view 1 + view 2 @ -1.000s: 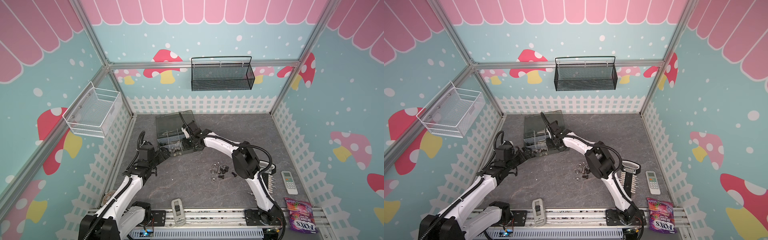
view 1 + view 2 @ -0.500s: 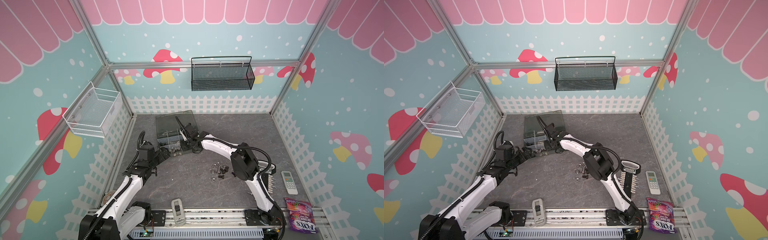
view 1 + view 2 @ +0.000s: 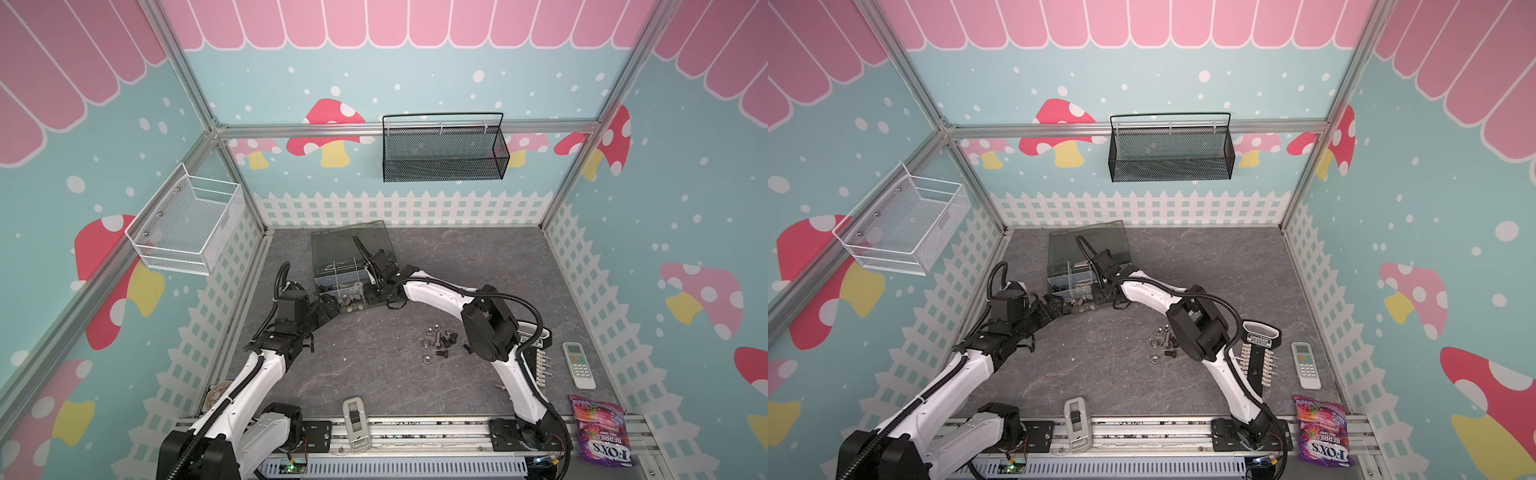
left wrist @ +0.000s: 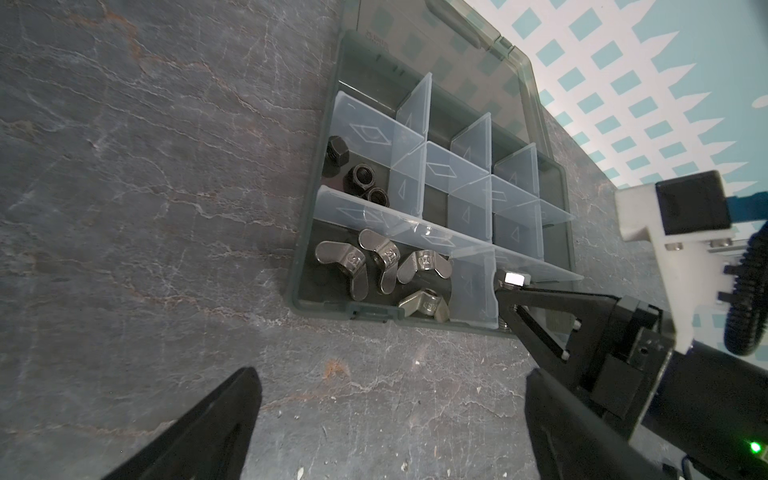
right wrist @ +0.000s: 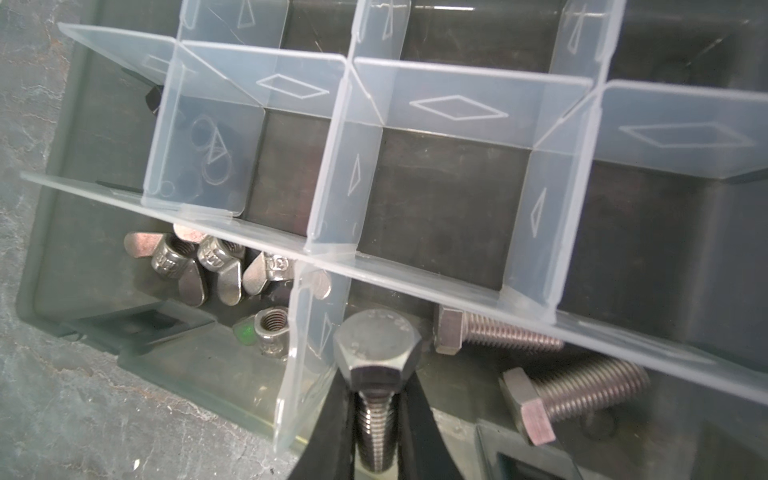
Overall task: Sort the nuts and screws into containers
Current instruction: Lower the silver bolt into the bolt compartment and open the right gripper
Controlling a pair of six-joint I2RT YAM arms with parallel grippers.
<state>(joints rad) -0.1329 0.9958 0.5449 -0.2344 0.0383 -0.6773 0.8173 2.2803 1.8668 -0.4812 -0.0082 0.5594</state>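
The dark grey organizer box [image 3: 337,248] stands open at the back left of the table, its containers [image 4: 469,216] split by pale dividers. My right gripper [image 5: 376,399] is shut on the threaded shaft of a silver screw [image 5: 377,353], head up, over the box's front compartment, where two more silver screws [image 5: 577,388] lie. Silver wing nuts [image 4: 376,266] fill the neighbouring compartment, and black nuts [image 4: 362,179] sit in another. My left gripper [image 4: 386,415] stands open and empty over bare table just in front of the box. Loose screws and nuts [image 3: 438,338] lie mid-table.
Beside the right arm are a white terminal strip [image 3: 540,363], a remote [image 3: 578,365] and a purple candy bag [image 3: 600,430]. A black mesh basket [image 3: 442,149] and a white wire basket [image 3: 187,224] hang on the walls. A grey device [image 3: 353,422] rests on the front rail.
The right gripper has shifted slightly over the box, still holding the screw. The left arm has not moved.
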